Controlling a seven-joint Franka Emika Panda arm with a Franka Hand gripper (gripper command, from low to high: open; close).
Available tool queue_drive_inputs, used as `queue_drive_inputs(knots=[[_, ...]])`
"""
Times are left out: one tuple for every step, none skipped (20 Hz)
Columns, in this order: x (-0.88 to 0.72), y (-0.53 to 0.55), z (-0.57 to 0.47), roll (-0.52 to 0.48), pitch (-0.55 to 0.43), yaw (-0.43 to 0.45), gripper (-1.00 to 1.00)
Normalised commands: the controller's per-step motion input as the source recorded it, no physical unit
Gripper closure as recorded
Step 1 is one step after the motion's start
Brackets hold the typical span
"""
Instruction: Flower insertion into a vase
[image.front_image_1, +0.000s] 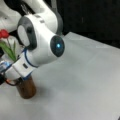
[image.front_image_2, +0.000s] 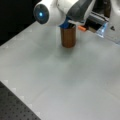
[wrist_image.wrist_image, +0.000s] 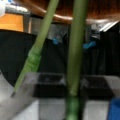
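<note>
Tool: in a front view it sits at the left edge (image.front_image_1: 3, 67), largely hidden behind the white arm (image.front_image_1: 37, 42); it is clenched on the flower stems.
Front view, flower: red bloom with green leaves (image.front_image_1: 6, 42) shows just behind the arm, at the view's left.
Front view, vase: dark brown wood-look cylindrical vase (image.front_image_1: 26, 87) stands upright on the pale grey table (image.front_image_1: 82, 82), directly below the wrist.
Front view, opposite side: vase (image.front_image_2: 68, 37) upright near the view's top on the table (image.front_image_2: 60, 82), arm (image.front_image_2: 62, 10) right above its mouth.
Wrist view: two green flower stems (wrist_image.wrist_image: 75, 57) run top to bottom, close to the camera; the brown band across the top may be the vase.
</note>
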Motion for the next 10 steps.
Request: queue_drive_inputs(knots=[[0.12,0.03,0.05,0.029,0.053,-0.201,-1.0],[0.11,0.03,0.04,0.033,0.052,-0.2,-1.0],[0.1,0.03,0.04,0.031,0.048,-0.199,-1.0],[0.1,0.02,0.03,0.027,0.049,-0.199,-1.0],[0.11,0.02,0.03,0.027,0.049,-0.201,-1.0],[0.11,0.01,0.04,0.025,0.045,-0.198,-1.0],[0.12,0.0,0.04,0.025,0.041,-0.195,-1.0],[0.13,-0.01,0.04,0.026,0.04,-0.192,-1.0],[0.13,-0.01,0.04,0.026,0.04,-0.191,-1.0],[0.14,-0.02,0.05,0.031,0.037,-0.193,-1.0]])
